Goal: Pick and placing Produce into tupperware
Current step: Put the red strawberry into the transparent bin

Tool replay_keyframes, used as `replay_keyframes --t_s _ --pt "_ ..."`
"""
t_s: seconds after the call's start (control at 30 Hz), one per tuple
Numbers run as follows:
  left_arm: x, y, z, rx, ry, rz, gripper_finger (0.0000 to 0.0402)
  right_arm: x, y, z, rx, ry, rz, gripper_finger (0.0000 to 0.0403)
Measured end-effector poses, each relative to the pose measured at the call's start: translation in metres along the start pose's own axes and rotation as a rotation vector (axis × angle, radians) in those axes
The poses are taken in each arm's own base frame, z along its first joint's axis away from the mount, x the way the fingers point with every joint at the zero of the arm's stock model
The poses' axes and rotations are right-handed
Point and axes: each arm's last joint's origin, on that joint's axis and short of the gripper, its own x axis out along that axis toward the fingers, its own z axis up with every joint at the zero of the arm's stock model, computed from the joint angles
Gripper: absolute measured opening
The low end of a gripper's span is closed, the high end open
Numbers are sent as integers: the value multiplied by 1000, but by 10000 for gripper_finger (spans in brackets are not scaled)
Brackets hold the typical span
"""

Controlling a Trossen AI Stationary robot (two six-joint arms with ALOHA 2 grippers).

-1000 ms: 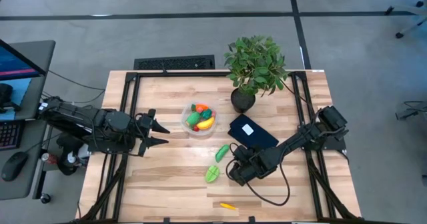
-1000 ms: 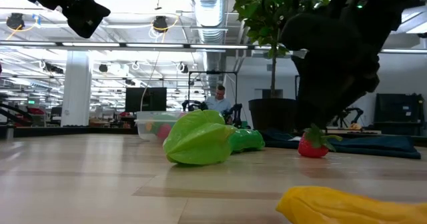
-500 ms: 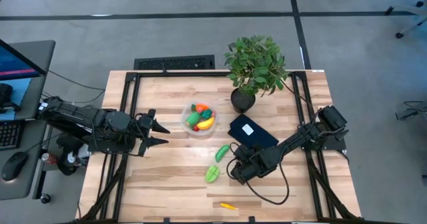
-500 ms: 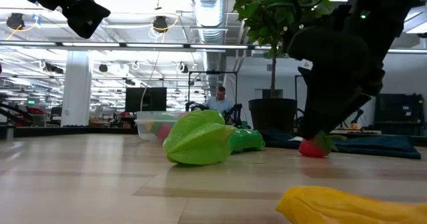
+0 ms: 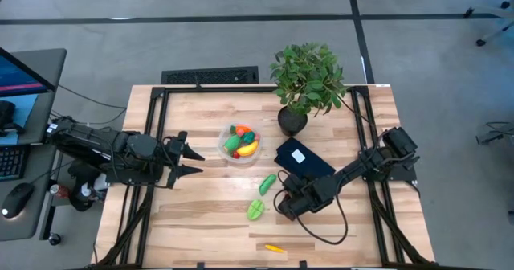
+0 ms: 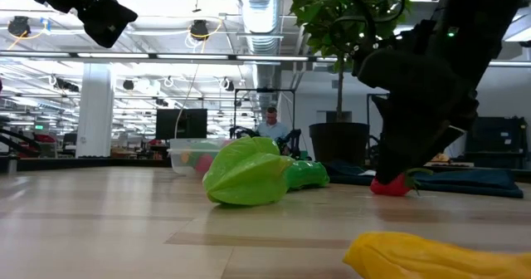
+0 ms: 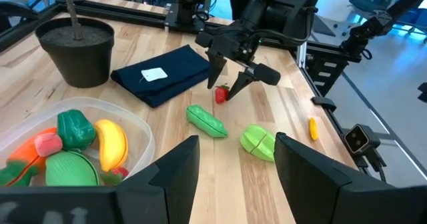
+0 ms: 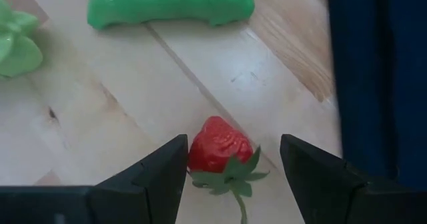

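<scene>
Down low at the wooden surface [image 5: 201,214], hovering over a red strawberry [image 8: 218,146] with the right gripper [image 7: 225,84], jaws spread wide to either side of the fruit and touching it on one. Lying between the fingers [image 8: 153,174], stem pointing back toward the wrist, just beside the dark blue cloth [image 5: 303,162] with its white label. Resting nearby: a long green cucumber [image 5: 267,182], a light green star fruit, and, well apart near the front edge, a small yellow piece [image 5: 275,247]. Sitting farther back, near the potted plant [image 5: 305,81], the clear tupperware [image 5: 226,153], already holding a banana [image 7: 111,142], an orange carrot [image 7: 30,154] and green pieces. Waiting at the surface's left edge, the left gripper [image 5: 189,159], jaws parted and holding nothing, pointing toward the tupperware.
</scene>
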Motion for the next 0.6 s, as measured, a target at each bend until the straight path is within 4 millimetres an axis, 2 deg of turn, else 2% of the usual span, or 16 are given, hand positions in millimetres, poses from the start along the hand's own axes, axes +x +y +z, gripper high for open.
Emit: replay_keyframes --t_s 0.6 --pt "0 0 0 -1 -2 9 183 3 -2 1 16 -2 5 226"
